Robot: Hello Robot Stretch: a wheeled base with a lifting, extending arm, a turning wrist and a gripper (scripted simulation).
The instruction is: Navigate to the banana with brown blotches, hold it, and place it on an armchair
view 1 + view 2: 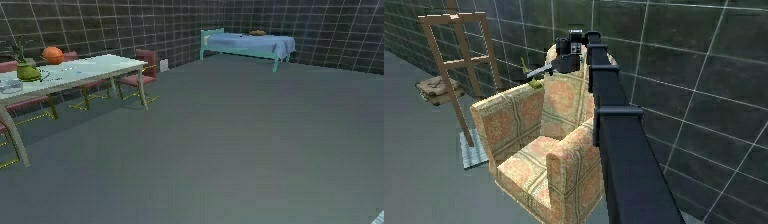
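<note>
My arm's dark bar [619,140] rises over a patterned armchair [524,150] with beige and pink upholstery. The gripper [532,72] sits at its far end, above the chair's backrest. A small yellow-green thing [535,83] shows right at the fingers, to the left of the backrest. I cannot tell whether the gripper holds it or whether it touches the chair.
A wooden easel [454,60] stands left of the armchair, with a brownish object [439,88] low behind it. Ahead, a pale table [75,75] with red chairs [140,70] carries an orange ball [52,54]. A blue-covered bed [248,44] stands by the far dark tiled wall. Grey floor [230,140] lies between.
</note>
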